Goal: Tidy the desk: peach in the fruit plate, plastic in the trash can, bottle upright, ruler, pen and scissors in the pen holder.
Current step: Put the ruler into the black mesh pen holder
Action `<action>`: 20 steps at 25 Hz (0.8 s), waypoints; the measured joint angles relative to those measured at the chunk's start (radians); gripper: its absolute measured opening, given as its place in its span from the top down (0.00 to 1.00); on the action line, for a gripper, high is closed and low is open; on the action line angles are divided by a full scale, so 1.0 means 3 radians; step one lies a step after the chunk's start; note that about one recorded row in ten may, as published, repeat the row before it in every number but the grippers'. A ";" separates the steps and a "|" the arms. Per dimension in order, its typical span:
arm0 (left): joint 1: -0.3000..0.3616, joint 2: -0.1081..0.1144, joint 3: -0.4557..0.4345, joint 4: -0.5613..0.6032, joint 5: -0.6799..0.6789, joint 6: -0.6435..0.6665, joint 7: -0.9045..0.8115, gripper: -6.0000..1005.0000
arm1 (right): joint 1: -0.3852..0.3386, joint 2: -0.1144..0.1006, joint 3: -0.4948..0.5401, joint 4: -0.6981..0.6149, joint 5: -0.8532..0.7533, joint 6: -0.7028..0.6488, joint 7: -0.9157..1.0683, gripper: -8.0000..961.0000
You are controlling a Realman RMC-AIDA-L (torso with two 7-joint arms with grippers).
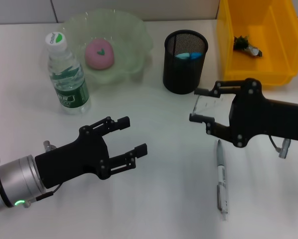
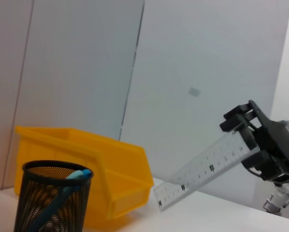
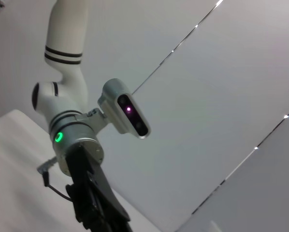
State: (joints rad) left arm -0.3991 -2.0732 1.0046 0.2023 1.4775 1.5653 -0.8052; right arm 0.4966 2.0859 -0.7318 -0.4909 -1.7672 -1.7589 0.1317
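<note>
The clear ruler (image 2: 205,169) is being pinched at one end between the fingers of the right gripper (image 1: 201,105), which is being held just beside the mesh pen holder (image 1: 185,62), on the side toward the robot and slightly to its right. In the left wrist view the ruler's long axis is being carried at a slant, its free end dropping toward the pen holder while the gripped end is being kept higher; it is probably clear of the table, though the head view makes this hard to confirm. For insertion the ruler is judged to need tipping nearer to upright above the holder's rim, where a blue-handled item (image 1: 188,55) is already being kept. The left gripper (image 1: 131,135) is being held with fingers spread and nothing between them, well apart from the pen holder, nearer the robot and to its left. The pen (image 1: 222,181) is lying on the white table (image 1: 159,199), nearer the robot than the pen holder, below the right gripper, which is the nearer arm to it.
</note>
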 joint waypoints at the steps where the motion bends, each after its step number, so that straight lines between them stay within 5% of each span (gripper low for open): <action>1: 0.0000 -0.0001 -0.0007 -0.0004 0.0000 -0.0008 -0.0008 0.22 | 0.0006 0.0000 0.0002 0.0000 0.0015 0.0004 -0.0015 0.59; 20: -0.0030 -0.0022 -0.0045 -0.0049 -0.0001 -0.0021 -0.0004 0.22 | 0.0088 0.0001 -0.0019 0.0128 0.0218 0.0113 -0.0577 0.59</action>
State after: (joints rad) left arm -0.4082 -2.0799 0.9910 0.1877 1.4771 1.5589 -0.8063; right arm 0.5230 2.0862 -0.7376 -0.4524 -1.7018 -1.7249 -0.0415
